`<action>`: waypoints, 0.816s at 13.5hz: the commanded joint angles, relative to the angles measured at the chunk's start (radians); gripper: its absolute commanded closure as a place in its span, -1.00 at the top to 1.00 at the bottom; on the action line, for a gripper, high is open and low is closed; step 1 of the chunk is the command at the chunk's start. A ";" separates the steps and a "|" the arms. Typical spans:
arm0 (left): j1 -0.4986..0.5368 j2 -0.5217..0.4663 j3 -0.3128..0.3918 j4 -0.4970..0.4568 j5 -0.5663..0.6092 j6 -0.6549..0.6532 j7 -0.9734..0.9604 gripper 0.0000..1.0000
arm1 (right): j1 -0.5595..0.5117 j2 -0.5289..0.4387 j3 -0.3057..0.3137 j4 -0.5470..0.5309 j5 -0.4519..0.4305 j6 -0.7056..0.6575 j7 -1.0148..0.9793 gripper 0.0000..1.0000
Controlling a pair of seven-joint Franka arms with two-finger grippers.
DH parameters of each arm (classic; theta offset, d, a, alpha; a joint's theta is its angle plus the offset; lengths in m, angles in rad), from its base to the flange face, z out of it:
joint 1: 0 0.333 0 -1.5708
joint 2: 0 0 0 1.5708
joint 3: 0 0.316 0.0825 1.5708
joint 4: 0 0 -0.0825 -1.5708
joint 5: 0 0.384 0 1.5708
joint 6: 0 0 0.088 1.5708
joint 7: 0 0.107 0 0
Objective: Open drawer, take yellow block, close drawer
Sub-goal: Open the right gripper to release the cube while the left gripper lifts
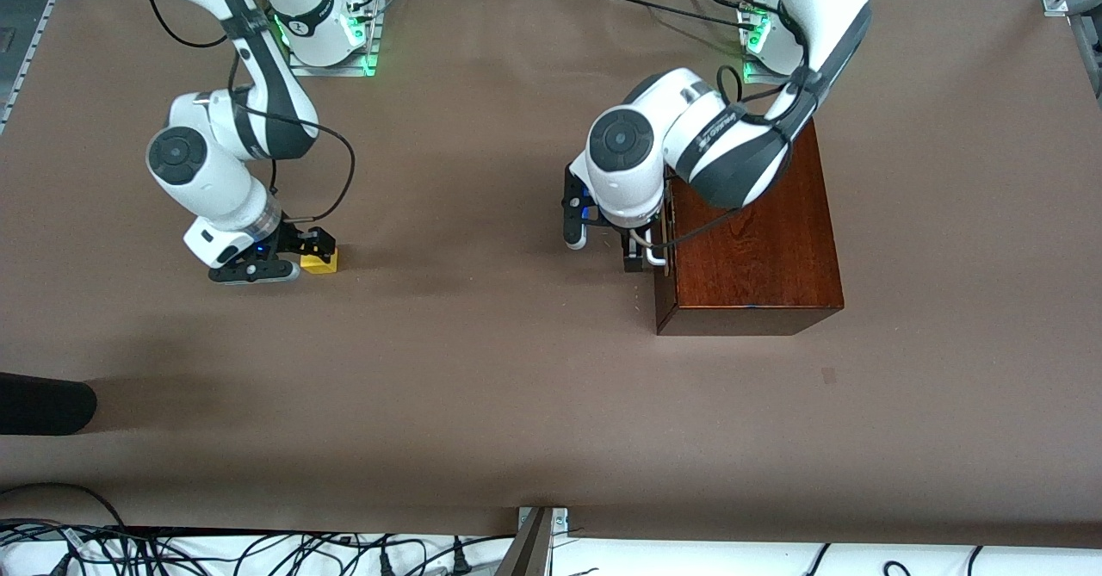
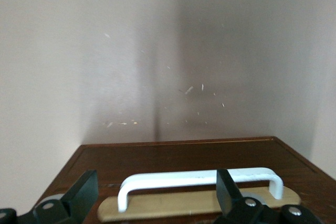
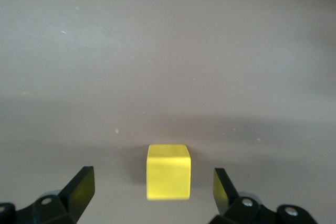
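Front view shows you the drawer (image 1: 665, 240) shut, the left gripper (image 1: 608, 244) spread wide at its stiff white handle (image 2: 199, 184). Your right gripper (image 1: 297, 259), fingers apart, is well above the yellow block (image 1: 322, 263) resting on the table (image 1: 482, 369); light, rigid, pinch flat sides.

No text, label or number is legible; a dark marking on the left arm (image 1: 719, 133) above the wooden box (image 1: 758, 240) stays unreadable.

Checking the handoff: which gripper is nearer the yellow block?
Right. The right gripper stands open above the yellow block, which rests on the table. The left gripper is open at the drawer handle, toward the left arm's end.
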 commanded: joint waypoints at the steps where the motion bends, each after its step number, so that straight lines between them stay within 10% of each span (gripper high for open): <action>1: 0.049 -0.112 0.003 -0.009 -0.030 -0.018 -0.015 1.00 | -0.007 -0.044 0.022 0.162 0.003 -0.250 -0.005 1.00; 6: 0.239 -0.165 0.004 0.110 -0.024 -0.122 0.118 1.00 | -0.020 -0.058 0.046 0.417 0.007 -0.522 -0.096 1.00; 11: 0.390 -0.142 0.015 0.201 -0.027 -0.151 0.118 1.00 | -0.071 -0.136 0.058 0.441 0.015 -0.653 -0.186 1.00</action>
